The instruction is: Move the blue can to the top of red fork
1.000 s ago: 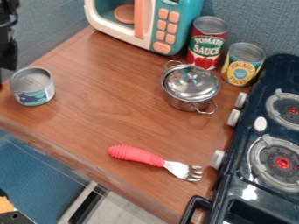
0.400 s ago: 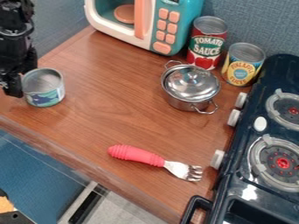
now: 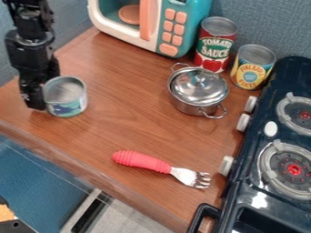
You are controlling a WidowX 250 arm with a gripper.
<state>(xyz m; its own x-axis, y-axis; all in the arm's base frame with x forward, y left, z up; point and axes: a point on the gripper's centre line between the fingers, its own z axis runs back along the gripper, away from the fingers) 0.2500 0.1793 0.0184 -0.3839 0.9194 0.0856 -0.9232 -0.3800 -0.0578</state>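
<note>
Camera view: here's the gripper (image 3: 35, 103), down at the can's nine o'clock side, right up against it! Released or clenched? Released. The can (image 3: 65, 97) stands upright between nine and ten, well apart from the fork (image 3: 160, 167), lying at six. Lidded pot (image 3: 198, 91), half past one!

Black robot arm (image 3: 32, 50) at upper left, nearly upright, pincer (image 3: 35, 105) pointing down at its lower end
</note>
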